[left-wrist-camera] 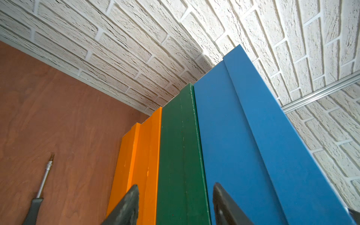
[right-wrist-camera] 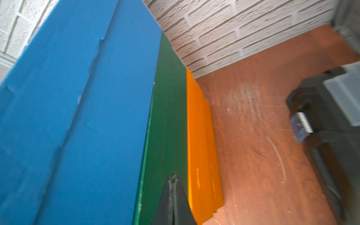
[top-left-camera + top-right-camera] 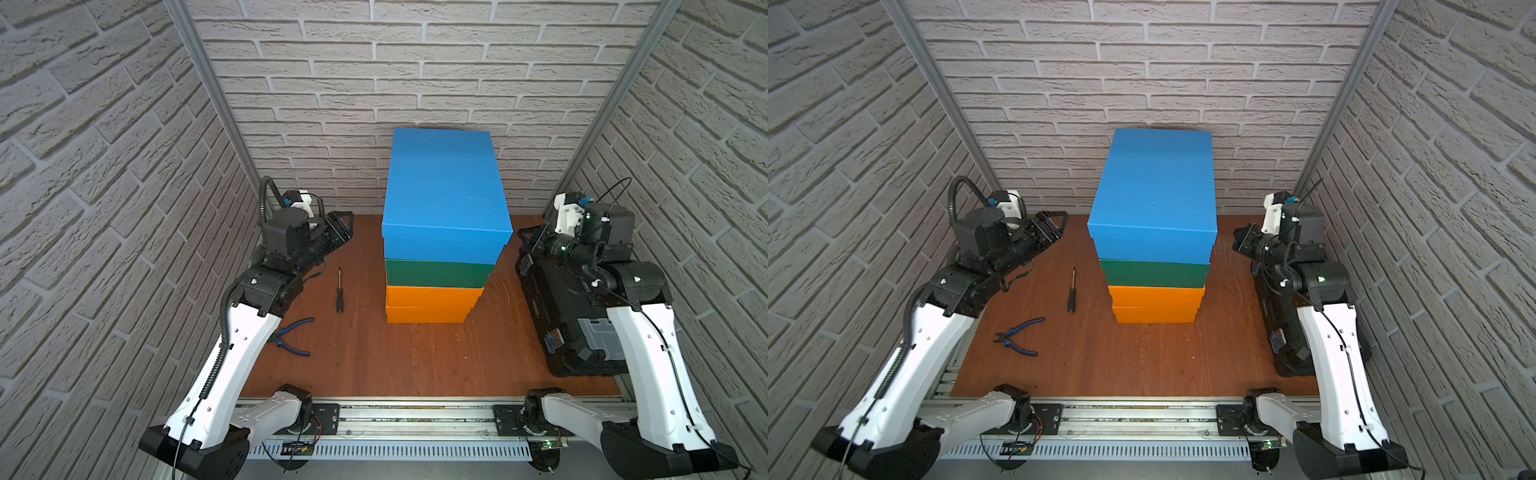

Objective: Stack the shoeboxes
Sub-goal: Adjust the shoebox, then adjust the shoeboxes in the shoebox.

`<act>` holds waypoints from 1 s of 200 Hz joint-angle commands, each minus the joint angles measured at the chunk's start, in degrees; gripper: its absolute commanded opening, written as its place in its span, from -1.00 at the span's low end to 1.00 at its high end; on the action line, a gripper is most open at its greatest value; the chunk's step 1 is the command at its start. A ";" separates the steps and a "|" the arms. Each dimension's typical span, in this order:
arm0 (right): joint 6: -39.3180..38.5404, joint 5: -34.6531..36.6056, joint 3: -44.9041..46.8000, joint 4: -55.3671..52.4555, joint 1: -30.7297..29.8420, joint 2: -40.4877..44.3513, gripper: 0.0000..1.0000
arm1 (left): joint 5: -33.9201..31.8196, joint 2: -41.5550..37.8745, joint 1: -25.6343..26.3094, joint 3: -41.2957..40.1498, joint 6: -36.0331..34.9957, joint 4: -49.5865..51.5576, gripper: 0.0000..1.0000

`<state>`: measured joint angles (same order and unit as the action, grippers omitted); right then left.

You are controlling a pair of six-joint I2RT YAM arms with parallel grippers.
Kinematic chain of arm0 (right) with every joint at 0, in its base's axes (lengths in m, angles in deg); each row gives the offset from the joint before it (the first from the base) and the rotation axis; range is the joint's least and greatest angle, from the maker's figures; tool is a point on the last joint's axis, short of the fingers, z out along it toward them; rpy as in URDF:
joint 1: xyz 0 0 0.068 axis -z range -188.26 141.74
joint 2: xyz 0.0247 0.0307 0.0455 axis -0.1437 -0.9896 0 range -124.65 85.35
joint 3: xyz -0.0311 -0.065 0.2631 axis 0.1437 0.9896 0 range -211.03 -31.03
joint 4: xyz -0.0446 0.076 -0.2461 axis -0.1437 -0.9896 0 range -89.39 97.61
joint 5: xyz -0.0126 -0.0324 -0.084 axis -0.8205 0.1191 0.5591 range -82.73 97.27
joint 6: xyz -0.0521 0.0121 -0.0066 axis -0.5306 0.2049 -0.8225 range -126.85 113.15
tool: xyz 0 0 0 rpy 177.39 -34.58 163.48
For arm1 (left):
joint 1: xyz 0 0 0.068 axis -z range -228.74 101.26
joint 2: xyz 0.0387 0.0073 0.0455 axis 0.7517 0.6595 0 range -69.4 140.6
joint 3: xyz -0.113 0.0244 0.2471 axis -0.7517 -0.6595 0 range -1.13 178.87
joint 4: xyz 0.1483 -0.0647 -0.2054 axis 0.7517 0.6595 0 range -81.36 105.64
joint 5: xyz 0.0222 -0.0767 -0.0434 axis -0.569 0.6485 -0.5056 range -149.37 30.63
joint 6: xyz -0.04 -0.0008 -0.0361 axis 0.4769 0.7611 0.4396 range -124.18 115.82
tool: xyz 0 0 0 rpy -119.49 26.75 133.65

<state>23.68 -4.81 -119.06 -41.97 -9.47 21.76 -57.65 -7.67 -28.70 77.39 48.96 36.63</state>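
- Stack stands mid-desk, toward the back wall: blue shoebox on top, green shoebox beneath, then upper orange shoebox, with lower orange shoebox on the desk.
- All four are matte and lidded; the layers are slightly offset, edges not flush.
- Left hand is open, fingers apart, empty, beside the stack and not touching it.
- Right hand is closed, fingers pressed together, holding nothing.
- Top views only: blue lid's upper face; blue-handled pliers.
- Left wrist view: lid seams along the stack's side; screwdriver.
- Right wrist view, blurred: opposite side, scratched desk, black toolbox.
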 commanded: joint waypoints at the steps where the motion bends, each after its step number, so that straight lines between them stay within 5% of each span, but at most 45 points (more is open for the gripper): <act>1: -3.27 5.82 2.66 0.11 0.25 0.98 -0.94 | -2.36 -1.26 -1.43 -2.54 -3.05 1.33 0.22; 28: -4.83 5.97 4.83 0.20 0.84 -1.75 -0.94 | -2.08 -0.57 -3.91 -6.71 -3.07 0.23 0.22; 56: -4.18 -2.61 6.63 3.77 4.47 -8.31 -0.95 | 3.19 3.93 -6.88 -10.04 -1.09 -4.79 0.21; 126: -2.50 -13.77 -3.49 9.06 8.94 -33.06 -0.94 | 13.26 30.16 -9.57 -4.42 4.66 -15.77 0.12; 200: -2.18 -8.73 -13.42 9.24 5.60 -49.28 -0.94 | 14.82 50.22 -7.65 7.68 7.12 -17.52 0.09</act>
<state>21.75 -14.80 -128.80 -33.64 -2.00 -25.85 -44.50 38.97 -37.21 81.28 54.84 22.62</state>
